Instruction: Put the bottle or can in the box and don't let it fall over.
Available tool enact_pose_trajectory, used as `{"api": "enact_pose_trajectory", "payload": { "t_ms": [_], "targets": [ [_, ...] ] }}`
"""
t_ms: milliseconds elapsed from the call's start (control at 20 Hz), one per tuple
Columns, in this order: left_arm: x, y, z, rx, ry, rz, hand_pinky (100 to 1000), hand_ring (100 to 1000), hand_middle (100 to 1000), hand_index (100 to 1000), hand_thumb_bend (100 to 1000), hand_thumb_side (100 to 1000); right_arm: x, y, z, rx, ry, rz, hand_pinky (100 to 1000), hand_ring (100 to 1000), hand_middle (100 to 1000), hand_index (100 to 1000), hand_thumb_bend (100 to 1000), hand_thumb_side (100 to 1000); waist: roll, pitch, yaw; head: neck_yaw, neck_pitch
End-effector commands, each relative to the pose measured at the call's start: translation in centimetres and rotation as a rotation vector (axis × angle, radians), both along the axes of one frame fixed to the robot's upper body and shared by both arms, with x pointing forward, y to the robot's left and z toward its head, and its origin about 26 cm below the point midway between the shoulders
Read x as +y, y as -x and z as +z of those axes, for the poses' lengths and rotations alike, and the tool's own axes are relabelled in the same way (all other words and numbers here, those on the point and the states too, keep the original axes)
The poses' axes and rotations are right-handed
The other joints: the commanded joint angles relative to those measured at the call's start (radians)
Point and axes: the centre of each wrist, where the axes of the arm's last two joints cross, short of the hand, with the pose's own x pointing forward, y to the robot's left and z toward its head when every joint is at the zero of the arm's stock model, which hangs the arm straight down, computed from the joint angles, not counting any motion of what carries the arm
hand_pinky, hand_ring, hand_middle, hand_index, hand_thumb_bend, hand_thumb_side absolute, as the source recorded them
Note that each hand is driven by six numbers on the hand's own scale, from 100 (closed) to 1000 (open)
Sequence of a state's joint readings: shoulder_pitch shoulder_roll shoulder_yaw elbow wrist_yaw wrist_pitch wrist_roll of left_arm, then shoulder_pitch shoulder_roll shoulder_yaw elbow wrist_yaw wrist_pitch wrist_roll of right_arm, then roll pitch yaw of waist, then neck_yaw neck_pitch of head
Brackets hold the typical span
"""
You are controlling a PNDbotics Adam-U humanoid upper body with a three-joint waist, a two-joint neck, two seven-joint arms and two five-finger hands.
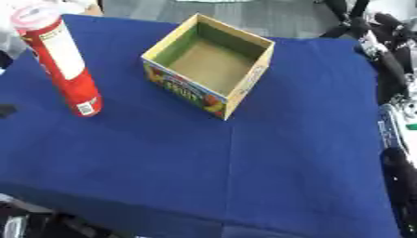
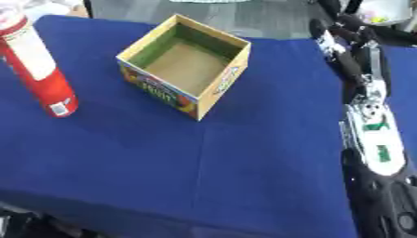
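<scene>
The tall red can (image 1: 58, 62) stands upright on the blue table (image 1: 244, 162), well left of the open, empty box (image 1: 210, 62). The right hand (image 2: 371, 116) lies along the right edge (whether its fingers are curled I cannot tell); the left hand only just shows at the left edge. Best to take the can low on its body, lift it clear of the box rim, and set it down flat and vertical

A blue cloth (image 1: 244, 162) covers the table, with a faint crease running from near to far down its middle. Beyond its far edge lies grey floor (image 1: 269, 14). Something white (image 1: 69, 4) shows at the far left corner.
</scene>
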State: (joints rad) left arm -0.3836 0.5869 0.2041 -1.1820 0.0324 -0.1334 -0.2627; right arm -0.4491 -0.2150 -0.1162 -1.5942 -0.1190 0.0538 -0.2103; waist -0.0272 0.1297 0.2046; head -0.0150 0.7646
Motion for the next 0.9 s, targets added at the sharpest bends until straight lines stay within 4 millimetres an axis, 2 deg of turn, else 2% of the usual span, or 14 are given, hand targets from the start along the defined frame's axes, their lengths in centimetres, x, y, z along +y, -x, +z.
{"api": "enact_pose_trajectory", "payload": {
  "t_ms": [50,900],
  "targets": [
    [0.2,-0.5,1.3,-0.022,-0.028,-0.002,1000,981,766,873,849,360,0.0,-0.1,1.1,-0.031,0.009,0.011,756,961,1000,811,672,409,0.003,-0.007,-0.001,0.006,0.005],
    [-2.2,-3.7,2.8,-0.056,-0.043,-0.077,1000,983,769,868,859,383,0.6,-0.2,1.2,-0.036,0.005,0.045,757,963,1000,812,672,402,-0.001,0.007,-0.014,0.012,-0.007]
  ]
}}
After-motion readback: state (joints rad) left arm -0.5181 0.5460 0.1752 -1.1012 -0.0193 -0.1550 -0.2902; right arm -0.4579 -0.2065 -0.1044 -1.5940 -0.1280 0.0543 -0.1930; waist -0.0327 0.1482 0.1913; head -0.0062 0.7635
